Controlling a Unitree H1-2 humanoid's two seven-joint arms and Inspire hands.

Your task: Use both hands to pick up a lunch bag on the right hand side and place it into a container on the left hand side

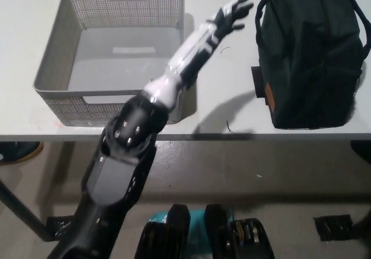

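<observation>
Dark lunch bag point(310, 56) upright at the table's point(226, 79) 3 o'clock side, a small tan label on it, unreadable.
Left hand point(232, 14) hovers open at its 9 o'clock, beside the grey perforated container point(113, 56).

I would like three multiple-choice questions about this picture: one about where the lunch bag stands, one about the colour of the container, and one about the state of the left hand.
1. Where is the lunch bag?
A. Inside the container
B. On the table, right of the container
C. On the floor

2. What colour is the container?
A. Grey
B. Red
C. Blue

3. What is the state of the left hand?
A. Shut on the bag's handle
B. Resting inside the container
C. Open, holding nothing

Answers:
1. B: the bag stands on the white table, beside the container.
2. A: its perforated walls are grey.
3. C: its fingers are spread, just left of the bag and touching nothing.

The right hand is out of view.
</observation>
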